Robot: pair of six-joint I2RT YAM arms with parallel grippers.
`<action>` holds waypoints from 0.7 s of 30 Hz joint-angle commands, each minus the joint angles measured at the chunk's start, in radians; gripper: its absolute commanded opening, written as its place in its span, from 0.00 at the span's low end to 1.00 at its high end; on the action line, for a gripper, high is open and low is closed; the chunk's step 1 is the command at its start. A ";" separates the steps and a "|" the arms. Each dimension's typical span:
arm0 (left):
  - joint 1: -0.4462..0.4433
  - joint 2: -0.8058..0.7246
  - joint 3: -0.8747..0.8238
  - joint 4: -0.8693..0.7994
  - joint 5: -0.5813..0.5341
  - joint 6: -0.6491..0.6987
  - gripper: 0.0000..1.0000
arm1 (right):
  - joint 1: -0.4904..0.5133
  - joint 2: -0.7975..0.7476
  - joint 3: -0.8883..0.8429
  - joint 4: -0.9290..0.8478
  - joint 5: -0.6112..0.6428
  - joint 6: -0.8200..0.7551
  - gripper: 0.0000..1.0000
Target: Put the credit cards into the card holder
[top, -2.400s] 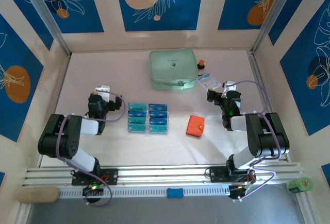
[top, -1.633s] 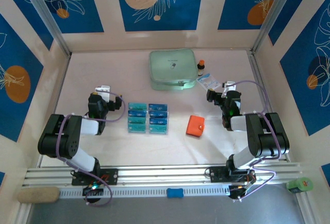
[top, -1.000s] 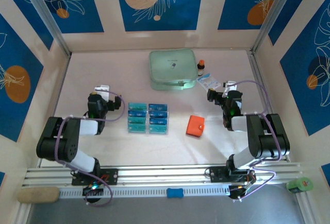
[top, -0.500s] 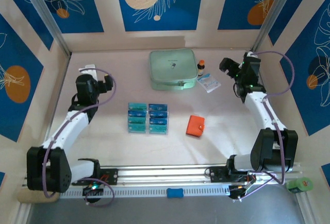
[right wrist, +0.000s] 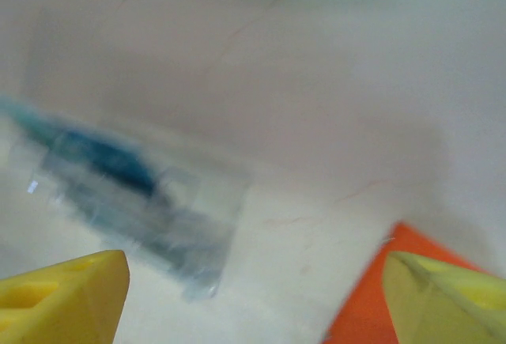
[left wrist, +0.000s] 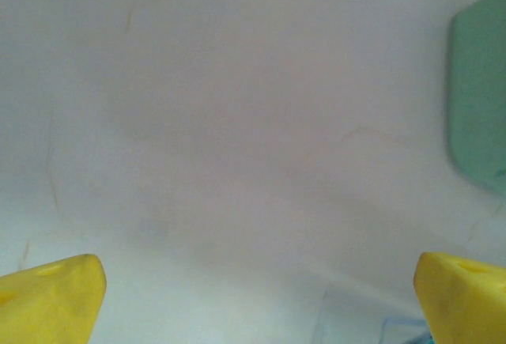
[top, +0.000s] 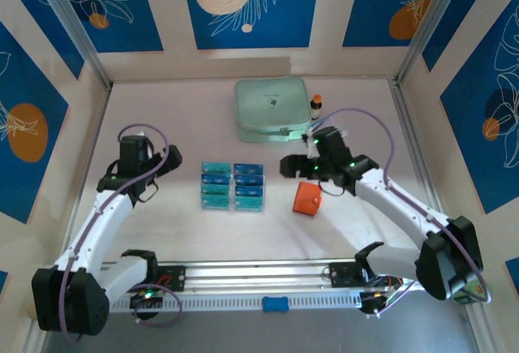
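Orange card holder (top: 307,198) near the wide-open right end effector (right wrist: 254,281); left end effector (left wrist: 257,277) likewise open and empty.

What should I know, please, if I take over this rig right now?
Left gripper: jaws open, empty, above bare table left of the tray.
Right gripper: jaws open, empty, hovering between tray and wallet.
Cards: all in view lie in the tray.
Wallet: on the table right of the tray, looks folded shut.
Done: nothing yet.
Left: open the wallet, put the cards in.
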 commanded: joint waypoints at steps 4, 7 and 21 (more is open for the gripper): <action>-0.065 0.032 -0.081 -0.104 -0.039 -0.065 1.00 | 0.336 0.059 -0.047 -0.059 0.261 -0.027 0.86; -0.119 0.068 -0.069 -0.121 -0.120 -0.047 1.00 | 0.438 0.140 -0.034 -0.058 0.336 -0.035 0.88; -0.255 0.234 -0.039 -0.085 -0.278 -0.057 1.00 | 0.546 0.396 0.047 -0.017 0.530 -0.050 0.91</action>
